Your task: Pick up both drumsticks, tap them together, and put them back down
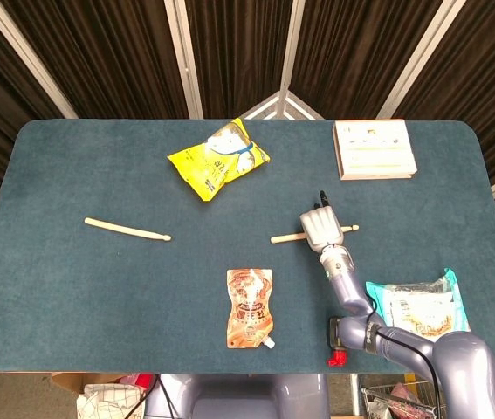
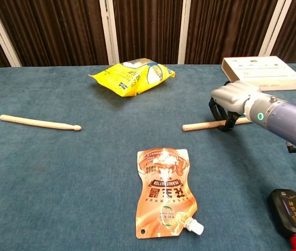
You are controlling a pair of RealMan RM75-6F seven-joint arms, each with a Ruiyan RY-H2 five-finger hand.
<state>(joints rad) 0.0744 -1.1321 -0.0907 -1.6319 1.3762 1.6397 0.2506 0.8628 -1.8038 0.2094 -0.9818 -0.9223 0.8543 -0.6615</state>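
Right hand (image 2: 235,99) seemingly around pale drumstick (image 2: 202,125)

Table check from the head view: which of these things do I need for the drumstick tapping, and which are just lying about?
For the job:
left drumstick, lying free
right drumstick, under the right hand, whose fingers curl around it

Lying about:
yellow snack bag
orange spouted pouch
white box
teal packet
black and red device

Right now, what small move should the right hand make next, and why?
Probably close the fingers fully and lift. The right hand is curled over the near drumstick, which seems to lie on the table. The other drumstick lies untouched, no left hand in view.
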